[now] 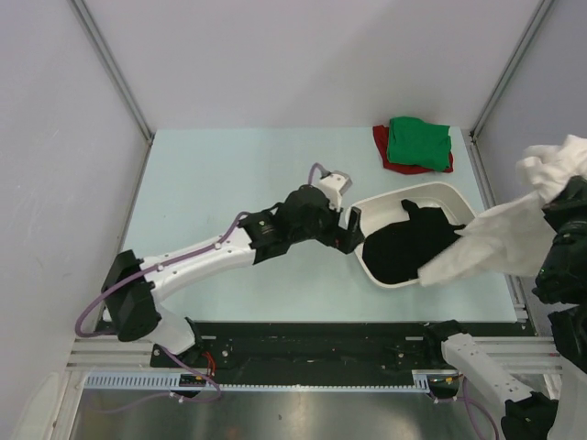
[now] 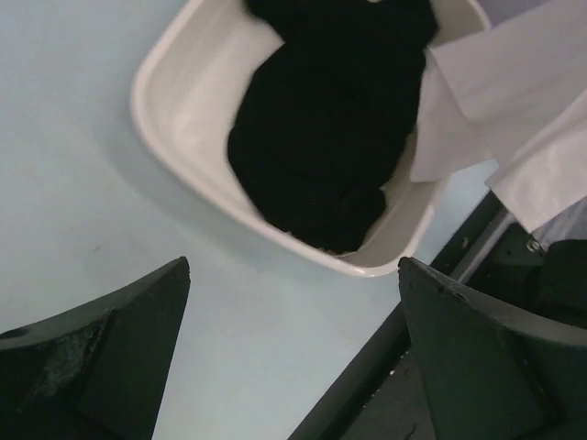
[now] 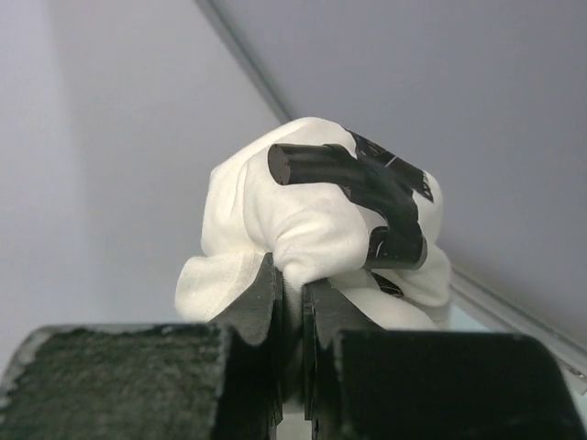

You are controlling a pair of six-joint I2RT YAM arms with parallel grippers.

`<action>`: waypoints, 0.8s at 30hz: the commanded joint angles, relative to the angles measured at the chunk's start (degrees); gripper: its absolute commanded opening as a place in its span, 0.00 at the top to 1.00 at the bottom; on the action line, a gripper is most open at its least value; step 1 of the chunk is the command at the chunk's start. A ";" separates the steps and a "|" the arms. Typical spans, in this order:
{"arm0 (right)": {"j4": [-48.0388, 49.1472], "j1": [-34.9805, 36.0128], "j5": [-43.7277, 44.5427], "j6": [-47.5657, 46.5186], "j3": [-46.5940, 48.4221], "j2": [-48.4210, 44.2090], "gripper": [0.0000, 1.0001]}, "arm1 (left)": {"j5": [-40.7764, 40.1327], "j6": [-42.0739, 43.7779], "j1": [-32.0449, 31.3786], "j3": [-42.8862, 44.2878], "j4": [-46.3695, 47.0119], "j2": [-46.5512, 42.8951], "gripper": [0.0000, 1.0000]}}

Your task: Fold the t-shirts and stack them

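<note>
Top external view: creased white t-shirt [image 1: 500, 243] hangs from the right gripper [image 3: 292, 284], clamped on it, trailing over the tray [image 2: 174, 92]; left gripper [image 2: 292, 302] gapes beside the tray.

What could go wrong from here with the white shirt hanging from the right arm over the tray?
1. The right tool pinches just a bunched fold of the white t-shirt, so the cloth may slip free.
2. Its hanging end reaches over the tray and the black t-shirt; pulling it away could snag and drag either one.
3. The open left tool sits close beside the tray and might get caught in the cloth.
</note>
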 commanded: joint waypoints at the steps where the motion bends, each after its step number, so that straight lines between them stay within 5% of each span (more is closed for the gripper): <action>1: 0.59 0.54 8.28 -3.77 6.35 0.77 1.00 | 9.45 9.60 -4.74 9.08 3.33 6.80 0.01; 11: -2.31 5.90 9.42 -4.03 19.63 3.76 1.00 | 21.84 27.17 -9.93 17.80 5.17 18.51 0.00; 24: -4.24 8.10 8.81 -2.37 15.16 1.83 1.00 | 27.31 33.26 -11.78 22.90 5.69 33.19 0.00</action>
